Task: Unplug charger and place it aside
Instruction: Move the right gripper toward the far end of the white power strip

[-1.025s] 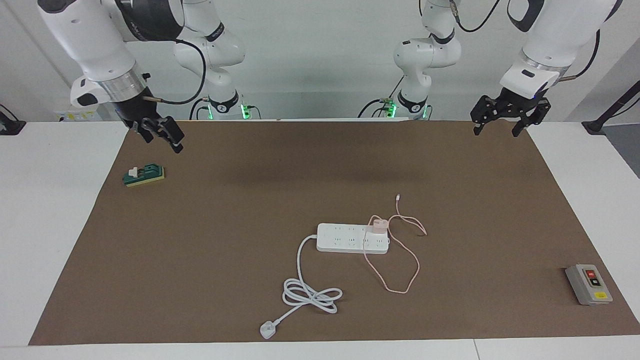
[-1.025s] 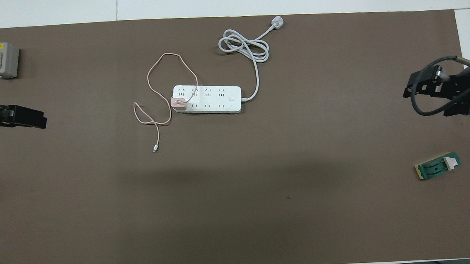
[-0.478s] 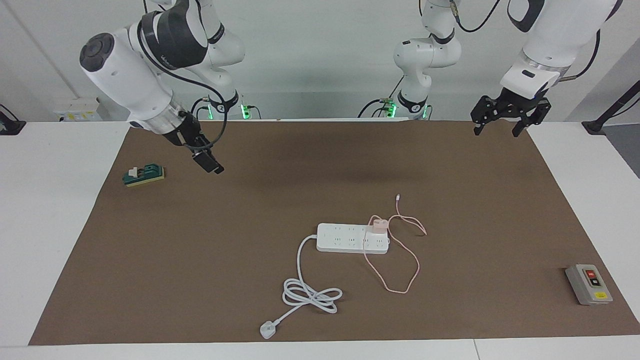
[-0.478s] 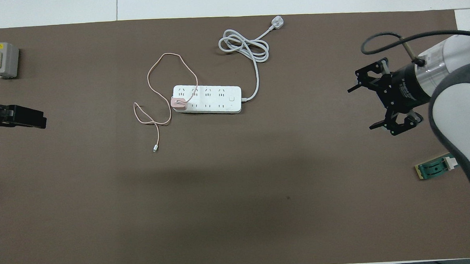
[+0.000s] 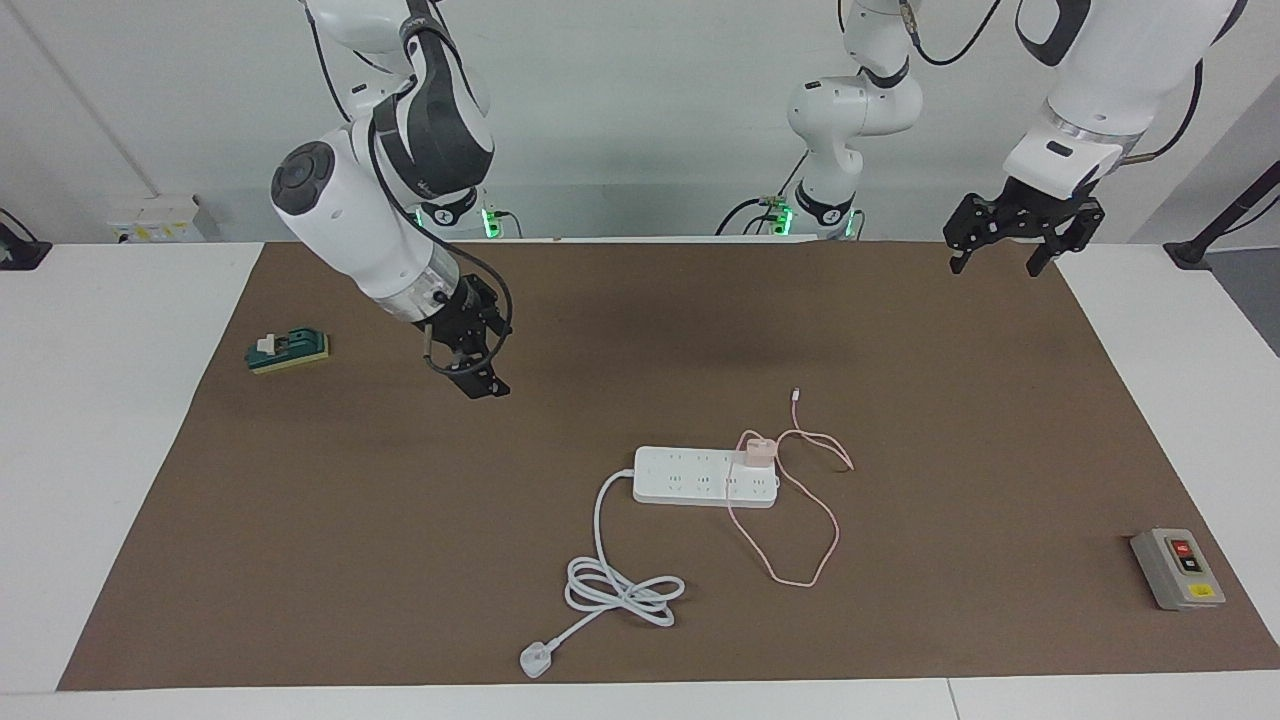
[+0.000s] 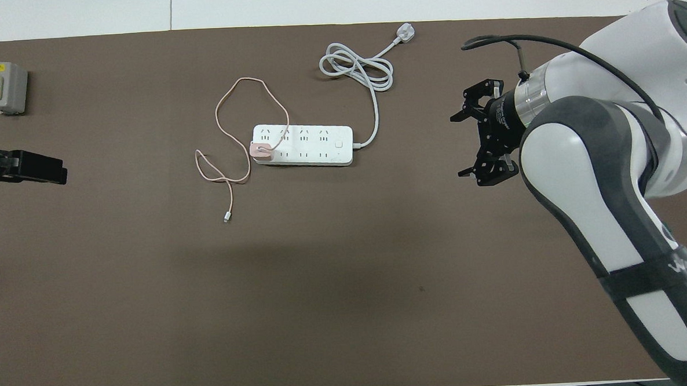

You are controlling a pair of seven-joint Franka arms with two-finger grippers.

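The charger [image 5: 757,450], a small pale pink cube, is plugged into the end socket of the white power strip [image 5: 700,478] nearest the left arm's end; it also shows in the overhead view [image 6: 260,151] on the strip [image 6: 312,145]. Its thin pink cable [image 5: 800,572] loops over the mat [image 6: 224,105]. My right gripper [image 5: 480,385] is open and empty, in the air over bare mat between the strip and the right arm's end [image 6: 457,147]. My left gripper [image 5: 992,266] is open and empty and waits over the mat's edge at the left arm's end.
The strip's thick white cord [image 5: 620,590] coils farther from the robots and ends in a white plug [image 6: 405,33]. A grey box with a red button [image 5: 1178,570] stands at the left arm's end. A green block [image 5: 288,351] lies at the right arm's end.
My right arm has swung from the right arm's end of the table toward the middle, closer to the power strip, and lower. The left arm and the charger have not moved.
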